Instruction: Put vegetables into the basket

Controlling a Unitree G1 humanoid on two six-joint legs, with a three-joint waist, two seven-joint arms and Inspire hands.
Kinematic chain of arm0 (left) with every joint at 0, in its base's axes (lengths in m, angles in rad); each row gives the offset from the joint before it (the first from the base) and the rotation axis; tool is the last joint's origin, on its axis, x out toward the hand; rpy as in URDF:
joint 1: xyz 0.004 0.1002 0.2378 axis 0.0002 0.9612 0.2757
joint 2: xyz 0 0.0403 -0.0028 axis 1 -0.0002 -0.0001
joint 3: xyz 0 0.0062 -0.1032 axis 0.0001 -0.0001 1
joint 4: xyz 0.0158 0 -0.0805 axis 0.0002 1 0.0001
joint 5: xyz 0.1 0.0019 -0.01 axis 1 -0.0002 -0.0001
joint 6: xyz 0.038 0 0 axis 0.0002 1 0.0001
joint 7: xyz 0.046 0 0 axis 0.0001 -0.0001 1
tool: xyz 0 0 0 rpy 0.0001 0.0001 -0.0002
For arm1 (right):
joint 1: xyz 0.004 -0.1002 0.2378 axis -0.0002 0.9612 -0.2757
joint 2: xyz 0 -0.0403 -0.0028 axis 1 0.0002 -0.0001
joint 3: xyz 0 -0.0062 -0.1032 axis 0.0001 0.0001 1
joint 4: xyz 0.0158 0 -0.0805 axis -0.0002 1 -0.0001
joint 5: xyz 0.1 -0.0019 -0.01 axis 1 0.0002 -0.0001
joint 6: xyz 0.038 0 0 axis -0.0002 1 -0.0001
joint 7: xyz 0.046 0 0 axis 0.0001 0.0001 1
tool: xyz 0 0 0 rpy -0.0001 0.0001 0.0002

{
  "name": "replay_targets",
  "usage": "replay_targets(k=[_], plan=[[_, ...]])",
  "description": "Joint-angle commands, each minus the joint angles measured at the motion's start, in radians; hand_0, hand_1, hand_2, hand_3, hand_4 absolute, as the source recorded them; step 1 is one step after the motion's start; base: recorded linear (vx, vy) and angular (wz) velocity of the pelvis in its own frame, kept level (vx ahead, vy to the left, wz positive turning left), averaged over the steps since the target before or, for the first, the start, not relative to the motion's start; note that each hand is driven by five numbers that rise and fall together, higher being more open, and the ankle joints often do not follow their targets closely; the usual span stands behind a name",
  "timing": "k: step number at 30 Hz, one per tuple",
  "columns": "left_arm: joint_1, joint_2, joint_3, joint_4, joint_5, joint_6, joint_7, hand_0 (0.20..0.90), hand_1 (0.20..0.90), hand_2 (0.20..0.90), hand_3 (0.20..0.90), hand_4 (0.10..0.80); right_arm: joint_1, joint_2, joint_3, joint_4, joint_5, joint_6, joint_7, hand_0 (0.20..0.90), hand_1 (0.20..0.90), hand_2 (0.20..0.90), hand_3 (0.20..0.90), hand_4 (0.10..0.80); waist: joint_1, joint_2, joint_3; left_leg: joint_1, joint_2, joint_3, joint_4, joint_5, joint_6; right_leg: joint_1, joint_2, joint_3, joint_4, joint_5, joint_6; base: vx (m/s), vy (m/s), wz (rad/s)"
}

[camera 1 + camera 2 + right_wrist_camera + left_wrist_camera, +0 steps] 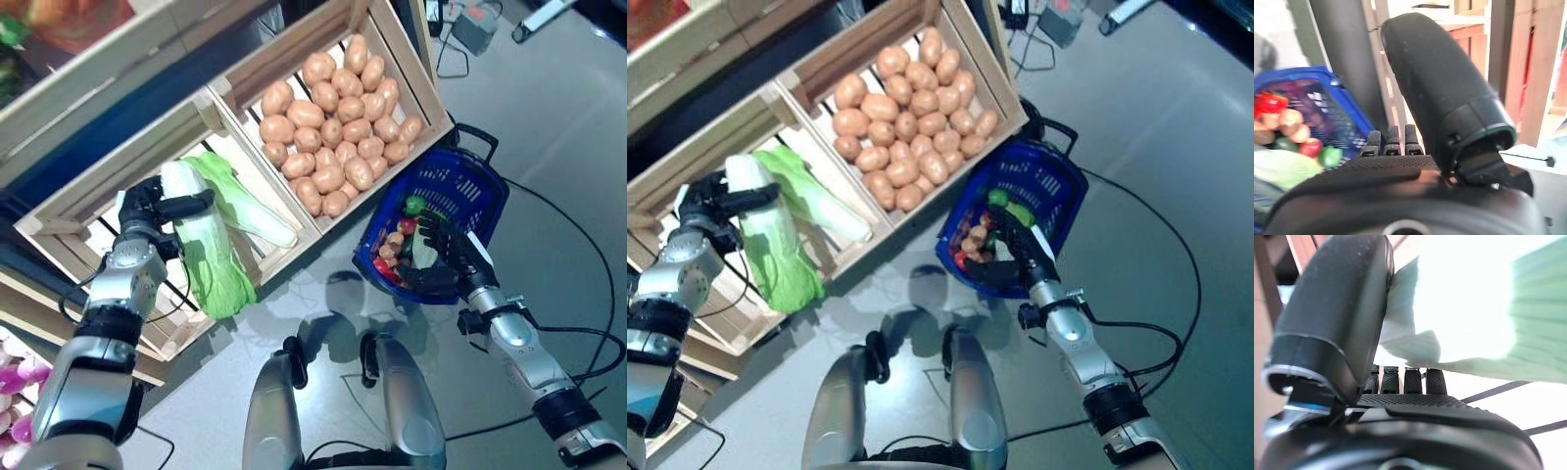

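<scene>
My left hand [147,211] is shut on a pale green napa cabbage [204,250], held at its white stem end above the front edge of the wooden crate [59,230]. In the left wrist view the thumb [1337,318] presses the cabbage [1474,308] against the fingers. A second cabbage [245,206] lies in that crate. The blue basket [490,181] stands on the floor to the right, holding red, green and brown vegetables [397,245]. My right hand [449,253] hovers open over the basket's near rim, holding nothing; the basket [1308,83] shows beside its fingers.
A wooden crate full of potatoes [338,127] sits between the cabbage crate and the basket. More shelving with purple produce [15,411] is at the lower left. Grey floor [549,117] stretches to the right of the basket.
</scene>
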Motion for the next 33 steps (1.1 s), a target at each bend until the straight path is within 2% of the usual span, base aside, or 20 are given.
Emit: replay_targets(k=[1,6,9,10,13,19,20,21,28,33], plan=[[0.07,-0.01,0.082,-0.136,0.074,-0.193,-0.05,0.3,0.3,0.3,0.3,0.4,0.03,0.048,-0.084,-0.104,-0.019,-0.165,-0.052,0.9,0.9,0.9,0.9,0.8,0.037,0.045,-0.201,0.175,-0.093,0.035,-0.081,-0.097,0.091,0.189,-0.031,-0.018,-0.188,0.05,-0.009,0.102,-0.096,-0.04],[0.166,-0.035,0.134,-0.249,0.087,-0.219,-0.139,0.3,0.3,0.3,0.3,0.4,0.077,0.067,-0.093,-0.126,0.05,-0.152,0.061,0.9,0.9,0.9,0.9,0.8,0.054,0.054,-0.286,0.304,-0.102,0.021,-0.233,-0.051,0.074,0.336,-0.01,-0.037,-0.358,0.083,-0.003,0.07,-0.11,0.11],[0.175,-0.028,0.147,-0.281,0.056,-0.23,-0.199,0.3,0.3,0.3,0.3,0.4,0.081,0.074,-0.095,-0.134,0.152,-0.118,0.212,0.9,0.9,0.9,0.9,0.8,0.059,0.056,-0.321,0.358,-0.106,0.01,-0.323,-0.014,0.066,0.387,0.001,-0.047,-0.438,0.112,0.005,-0.029,-0.122,0.1],[0.171,-0.026,0.147,-0.289,0.04,-0.238,-0.22,0.3,0.3,0.3,0.3,0.4,0.078,0.076,-0.092,-0.14,0.196,-0.094,0.278,0.9,0.9,0.9,0.9,0.8,0.06,0.056,-0.334,0.372,-0.105,0.008,-0.353,-0.001,0.061,0.4,0.005,-0.05,-0.463,0.122,0.007,-0.045,-0.13,0.1],[0.148,-0.016,0.132,-0.311,0.021,-0.265,-0.269,0.3,0.3,0.3,0.3,0.4,0.065,0.065,-0.083,-0.133,0.26,-0.007,0.37,0.9,0.9,0.9,0.9,0.8,0.062,0.055,-0.364,0.407,-0.107,-0.004,-0.433,0.04,0.048,0.439,0.019,-0.055,-0.549,0.162,0.016,-0.044,-0.124,0.11],[0.077,0.019,0.097,-0.367,-0.003,-0.3,-0.319,0.3,0.3,0.3,0.3,0.4,0.029,0.041,-0.075,-0.152,0.373,0.159,0.503,0.9,0.9,0.9,0.9,0.8,0.061,0.055,-0.407,0.451,-0.102,-0.011,-0.565,0.093,0.033,0.481,0.042,-0.065,-0.665,0.214,0.022,-0.043,-0.1,0.13],[0.067,0.019,0.09,-0.372,-0.019,-0.307,-0.323,0.3,0.3,0.3,0.3,0.4,0.023,0.041,-0.072,-0.163,0.436,0.199,0.529,0.9,0.9,0.9,0.9,0.8,0.061,0.055,-0.412,0.457,-0.102,-0.012,-0.583,0.101,0.031,0.486,0.045,-0.066,-0.682,0.221,0.023,-0.033,-0.069,0.05],[0.054,0.014,0.081,-0.371,-0.027,-0.313,-0.328,0.3,0.3,0.3,0.3,0.4,0.018,0.052,-0.067,-0.171,0.49,0.237,0.542,0.9,0.9,0.9,0.9,0.8,0.06,0.055,-0.417,0.462,-0.103,-0.012,-0.601,0.108,0.03,0.493,0.048,-0.067,-0.7,0.229,0.024,-0.028,-0.056,0.02],[-0.046,-0.025,0.016,-0.348,-0.126,-0.337,-0.385,0.3,0.3,0.3,0.3,0.4,-0.048,0.122,-0.03,-0.178,0.592,0.302,0.517,0.9,0.9,0.9,0.9,0.8,0.057,0.06,-0.446,0.486,-0.109,-0.002,-0.684,0.134,0.03,0.516,0.068,-0.066,-0.795,0.272,0.027,-0.015,-0.02,0.0],[-0.089,-0.068,-0.018,-0.363,-0.141,-0.351,-0.364,0.3,0.3,0.3,0.3,0.4,-0.071,0.165,-0.019,-0.184,0.593,0.291,0.48,0.9,0.9,0.9,0.9,0.8,0.048,0.061,-0.454,0.498,-0.105,0.007,-0.69,0.129,0.036,0.519,0.076,-0.054,-0.79,0.265,0.025,-0.008,-0.008,-0.02]])
